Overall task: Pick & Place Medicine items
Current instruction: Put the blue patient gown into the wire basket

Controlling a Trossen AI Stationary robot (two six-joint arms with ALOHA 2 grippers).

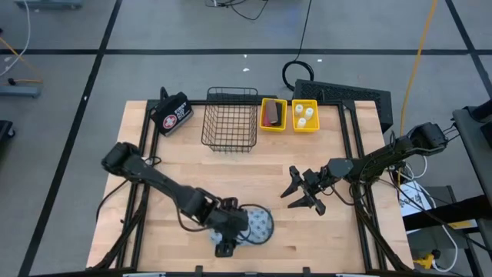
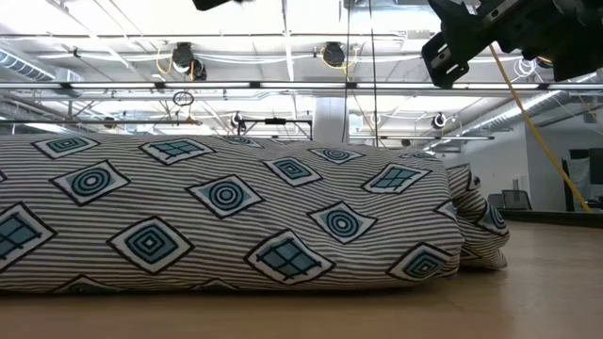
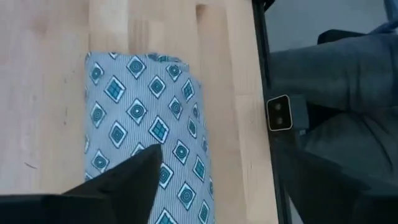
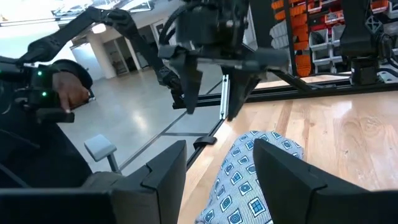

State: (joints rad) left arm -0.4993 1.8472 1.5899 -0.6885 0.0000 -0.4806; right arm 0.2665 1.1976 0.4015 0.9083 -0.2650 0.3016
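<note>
The blue-grey patterned soft pouch (image 1: 260, 225) lies flat on the wooden table near its front edge and fills the low view (image 2: 226, 212). My left gripper (image 1: 227, 237) hangs above the pouch's left part, slanting down, open wide; the right wrist view shows its fingers (image 4: 211, 112) clear above the pouch (image 4: 249, 177). In the left wrist view one finger stands over the pouch (image 3: 146, 137). My right gripper (image 1: 289, 189) hovers open, right of the pouch, nothing between its fingers. Three white bottles (image 1: 305, 115) sit in a yellow bin.
A wire basket (image 1: 231, 119) stands at the back, with two yellow bins (image 1: 274, 114) to its right and a black bag with a red-and-white emblem (image 1: 171, 114) to its left. A person's hand (image 4: 62, 87) shows beyond the table's front edge. Bare wood lies mid-table.
</note>
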